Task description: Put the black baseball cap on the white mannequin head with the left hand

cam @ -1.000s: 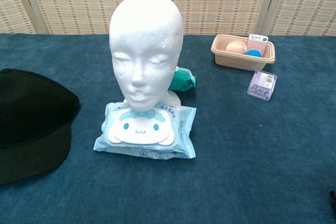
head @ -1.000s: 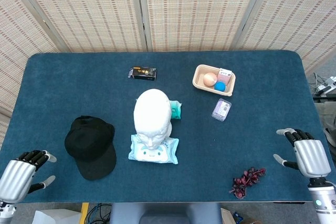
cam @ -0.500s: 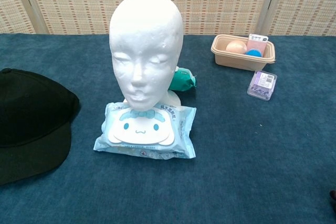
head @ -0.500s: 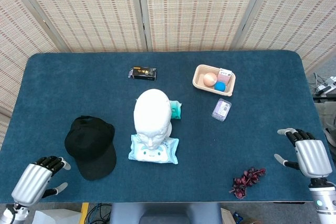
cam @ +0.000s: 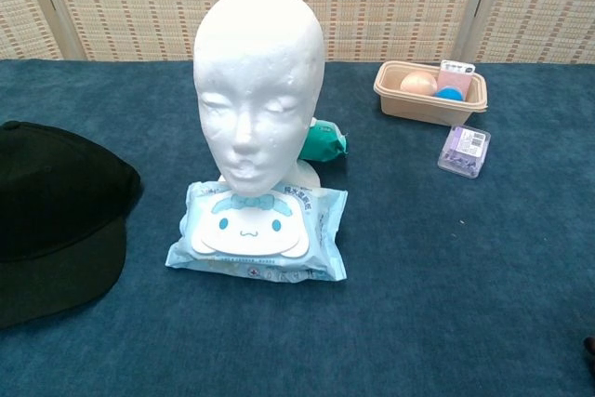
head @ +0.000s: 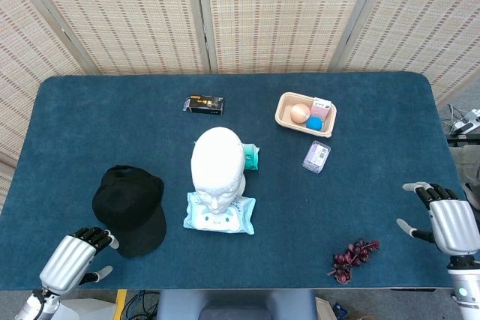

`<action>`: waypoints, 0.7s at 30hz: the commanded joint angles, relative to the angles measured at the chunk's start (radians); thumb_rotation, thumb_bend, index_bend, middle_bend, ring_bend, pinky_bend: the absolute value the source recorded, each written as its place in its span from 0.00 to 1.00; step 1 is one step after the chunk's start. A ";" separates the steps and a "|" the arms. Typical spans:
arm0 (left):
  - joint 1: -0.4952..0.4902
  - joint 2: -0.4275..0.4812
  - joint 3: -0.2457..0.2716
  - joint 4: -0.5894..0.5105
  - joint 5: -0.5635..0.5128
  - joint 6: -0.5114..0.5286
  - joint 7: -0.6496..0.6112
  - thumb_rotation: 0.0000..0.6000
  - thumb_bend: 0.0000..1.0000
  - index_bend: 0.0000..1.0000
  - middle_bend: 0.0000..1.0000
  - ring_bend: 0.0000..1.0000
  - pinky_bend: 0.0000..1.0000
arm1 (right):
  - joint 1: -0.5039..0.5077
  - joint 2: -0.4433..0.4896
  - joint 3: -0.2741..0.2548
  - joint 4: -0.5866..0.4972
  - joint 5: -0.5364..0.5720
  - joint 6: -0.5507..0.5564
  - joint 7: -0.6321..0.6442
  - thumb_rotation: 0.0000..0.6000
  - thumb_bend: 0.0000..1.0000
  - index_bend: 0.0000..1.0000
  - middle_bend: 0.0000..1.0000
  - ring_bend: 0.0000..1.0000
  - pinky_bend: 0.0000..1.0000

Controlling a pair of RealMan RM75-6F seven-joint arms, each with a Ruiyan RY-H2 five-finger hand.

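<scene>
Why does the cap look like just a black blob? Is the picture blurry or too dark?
Not blurry: both views are sharp and evenly lit, with soft shadows. In the chest view the cap is cut off at the left edge, and its black cloth swallows detail, while the white head shows every dimple. In the head view the cap shows whole, still nearly featureless.

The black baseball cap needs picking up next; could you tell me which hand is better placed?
Left hand: it sits just beside the black baseball cap; the right hand is across the table.

Blue table point(head: 112, 118) carries cap point(head: 129, 207), mannequin head point(head: 217, 166), wipes point(head: 220, 215).
</scene>
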 commanded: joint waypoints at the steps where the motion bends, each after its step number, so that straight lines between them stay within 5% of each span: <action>1: -0.005 -0.004 0.002 -0.002 0.003 -0.007 0.003 1.00 0.00 0.47 0.48 0.39 0.46 | -0.001 0.001 0.000 0.000 -0.001 0.002 0.002 1.00 0.09 0.33 0.35 0.31 0.38; 21: -0.067 0.022 0.028 -0.069 -0.010 -0.123 0.016 1.00 0.05 0.41 0.43 0.36 0.46 | -0.010 0.011 0.003 -0.001 -0.003 0.015 0.024 1.00 0.09 0.33 0.35 0.31 0.38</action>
